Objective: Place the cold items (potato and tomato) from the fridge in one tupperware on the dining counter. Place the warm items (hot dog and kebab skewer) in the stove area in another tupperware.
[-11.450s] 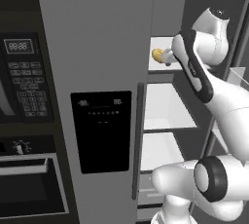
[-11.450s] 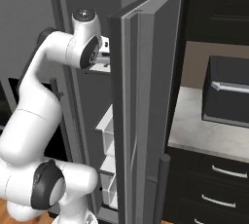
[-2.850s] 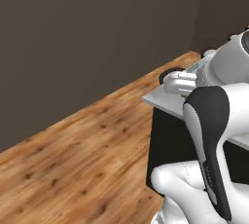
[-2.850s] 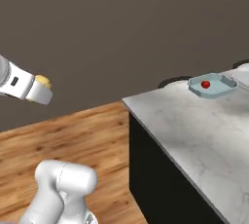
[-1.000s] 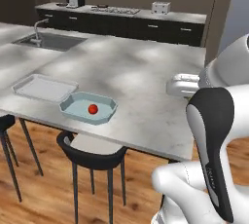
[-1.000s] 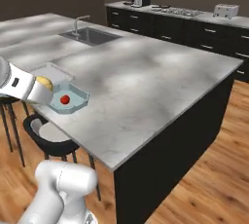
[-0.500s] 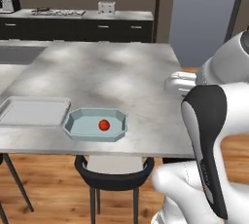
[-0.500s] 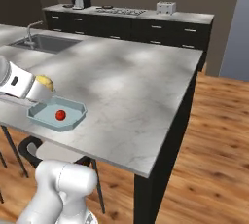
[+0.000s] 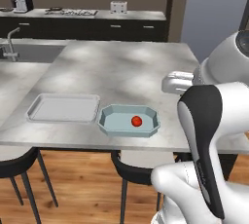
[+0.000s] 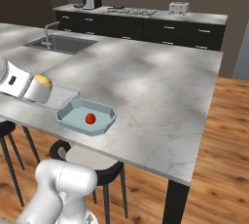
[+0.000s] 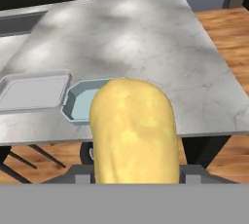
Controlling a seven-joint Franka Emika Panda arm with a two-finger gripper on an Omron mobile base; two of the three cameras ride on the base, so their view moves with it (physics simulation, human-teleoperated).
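A pale blue tupperware (image 9: 128, 121) holding a tomato (image 9: 136, 121) sits near the front edge of the grey dining counter (image 9: 121, 67), just beside a flat grey tray (image 9: 63, 108), with broad bare marble stretching behind both. The gripper (image 10: 43, 85) hangs off the counter's near edge, its jaws partly open and clamped on the yellow potato (image 11: 132, 130), which stands between the fingers.

No readable text, labels or signs.

one potato (image 11: 132, 130), one tomato (image 9: 136, 121), one tupperware, one tray
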